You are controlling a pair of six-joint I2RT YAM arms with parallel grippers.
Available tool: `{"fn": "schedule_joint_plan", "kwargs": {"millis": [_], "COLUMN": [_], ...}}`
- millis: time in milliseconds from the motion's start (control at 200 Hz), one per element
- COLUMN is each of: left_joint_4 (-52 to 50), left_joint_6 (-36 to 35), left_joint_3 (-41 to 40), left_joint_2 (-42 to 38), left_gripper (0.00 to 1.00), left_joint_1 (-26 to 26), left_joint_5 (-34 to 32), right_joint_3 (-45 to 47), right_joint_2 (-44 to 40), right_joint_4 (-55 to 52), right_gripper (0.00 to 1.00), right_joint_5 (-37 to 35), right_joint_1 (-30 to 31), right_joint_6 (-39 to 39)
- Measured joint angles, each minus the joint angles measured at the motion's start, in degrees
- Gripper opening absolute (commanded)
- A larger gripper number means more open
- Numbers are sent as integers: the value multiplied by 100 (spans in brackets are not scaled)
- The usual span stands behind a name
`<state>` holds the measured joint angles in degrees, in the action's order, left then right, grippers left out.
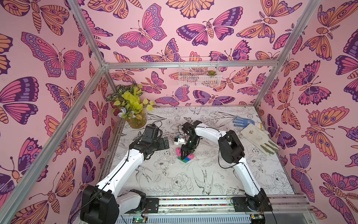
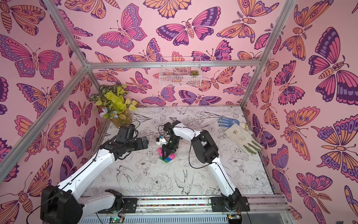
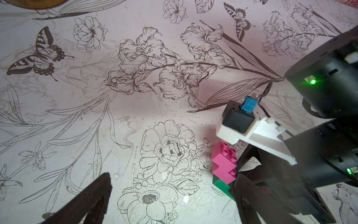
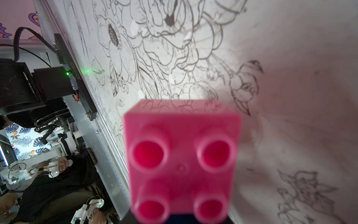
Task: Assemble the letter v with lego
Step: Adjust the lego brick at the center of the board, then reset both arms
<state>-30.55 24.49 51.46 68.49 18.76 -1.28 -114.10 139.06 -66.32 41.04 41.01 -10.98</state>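
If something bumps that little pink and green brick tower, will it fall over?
Probably not. Its green brick lies flat on the table, a steady-looking base. The pink bricks step outward, so a hard knock might tip it that way. The bricks look stiff, so it would likely slide whole. The right gripper, shut on another pink brick, may steady it.

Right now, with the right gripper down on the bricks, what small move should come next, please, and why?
Probably open the right gripper and lift: its pink brick seems seated by the blue brick, opposite the stacked pink bricks.
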Motion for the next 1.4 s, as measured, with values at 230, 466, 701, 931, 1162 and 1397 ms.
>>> {"fn": "schedule_joint_plan", "kwargs": {"millis": [230,466,701,931,1162,1397], "left_joint_4": [2,4,7,214,702,2057], "left_joint_6": [0,-2,-7,-7,-245,-1191], "left_joint_3": [0,0,4,-22,-212,-1196], "left_joint_2": [76,212,267,195,-343,-273], "left_gripper": [100,100,100,100,100,100], "left_joint_1": [0,0,0,2,-42,-337], "left_joint_5": [-7,-7,-28,-146,-1134,-2286], "right_joint_3": [-186,-551,-756,-70,1582,3668], "right_joint_2": [168,236,116,-601,-2964,-5025], "right_joint_4": [-79,-44,184,824,2140,3335], "right_gripper": [46,69,99,99,99,99], "right_joint_5": [-48,-431,-837,-1742,-3259,-4605], "right_joint_1": [-179,-409,-586,-824,-986,-1617], "right_joint_6": [2,22,140,363,981,1556]}}
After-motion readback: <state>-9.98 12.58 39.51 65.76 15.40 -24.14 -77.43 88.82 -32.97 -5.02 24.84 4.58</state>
